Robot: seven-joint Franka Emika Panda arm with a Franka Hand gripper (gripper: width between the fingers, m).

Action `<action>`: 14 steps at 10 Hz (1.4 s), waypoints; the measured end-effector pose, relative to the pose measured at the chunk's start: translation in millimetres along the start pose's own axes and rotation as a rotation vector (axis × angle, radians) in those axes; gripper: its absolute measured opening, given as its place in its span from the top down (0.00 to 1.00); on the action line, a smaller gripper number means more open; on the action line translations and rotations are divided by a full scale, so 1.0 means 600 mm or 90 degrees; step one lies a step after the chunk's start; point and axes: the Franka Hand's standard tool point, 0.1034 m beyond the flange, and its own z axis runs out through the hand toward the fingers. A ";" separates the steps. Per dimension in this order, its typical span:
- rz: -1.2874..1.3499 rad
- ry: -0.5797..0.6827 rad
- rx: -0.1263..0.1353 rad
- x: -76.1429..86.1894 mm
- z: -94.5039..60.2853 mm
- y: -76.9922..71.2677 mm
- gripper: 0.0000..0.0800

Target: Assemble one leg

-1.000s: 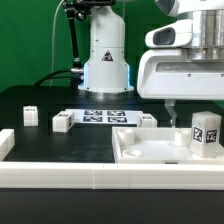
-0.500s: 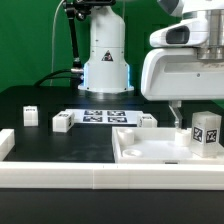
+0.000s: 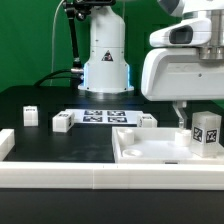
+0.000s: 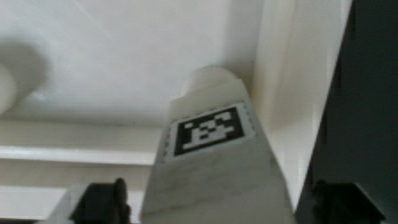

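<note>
The leg (image 3: 206, 133), a small white block with a black-and-white tag, stands upright in the large white rimmed panel (image 3: 140, 150) at the exterior view's right. My gripper (image 3: 196, 122) hangs over it, with one thin finger (image 3: 183, 120) just beside the leg at its left. In the wrist view the leg (image 4: 212, 140) fills the space between my two dark fingers (image 4: 107, 200), tag facing the camera. The gripper (image 4: 217, 205) is open, jaws standing on either side of the leg. I cannot tell whether they touch it.
Three more small white blocks (image 3: 31, 115) (image 3: 63, 122) (image 3: 149, 120) stand on the black table. The marker board (image 3: 103, 116) lies in front of the arm's base (image 3: 106, 60). A white rail (image 3: 60, 176) runs along the front edge.
My gripper has hardly moved from its place, but is closing in around the leg. The leg and other blocks have not moved.
</note>
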 end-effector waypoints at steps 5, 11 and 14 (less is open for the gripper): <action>0.042 0.000 0.001 0.000 0.000 0.000 0.64; 0.379 -0.002 0.002 -0.002 0.002 0.004 0.64; 0.604 -0.002 -0.010 -0.005 0.002 0.004 0.64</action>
